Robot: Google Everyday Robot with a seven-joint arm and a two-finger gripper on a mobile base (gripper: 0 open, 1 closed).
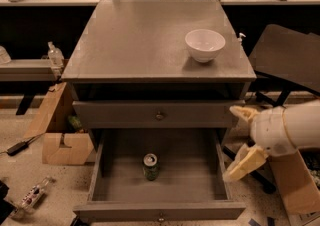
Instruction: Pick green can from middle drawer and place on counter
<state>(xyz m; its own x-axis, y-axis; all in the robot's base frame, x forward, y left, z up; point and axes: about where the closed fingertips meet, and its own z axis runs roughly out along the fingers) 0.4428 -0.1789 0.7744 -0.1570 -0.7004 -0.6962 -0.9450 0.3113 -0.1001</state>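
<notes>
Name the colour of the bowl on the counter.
White bowl, camera view; gripper hovers right of middle drawer.

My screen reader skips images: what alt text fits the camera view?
A green can stands upright on the floor of the open middle drawer. The open gripper hovers beside the drawer, at the image's right; a white bowl sits on the counter above.

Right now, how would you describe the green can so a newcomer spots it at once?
Below the grey counter with its white bowl, the middle drawer is pulled open, the open gripper beside its right wall. The green can stands upright near the floor's centre: the only thing in the drawer, dark green with a silver lid.
</notes>
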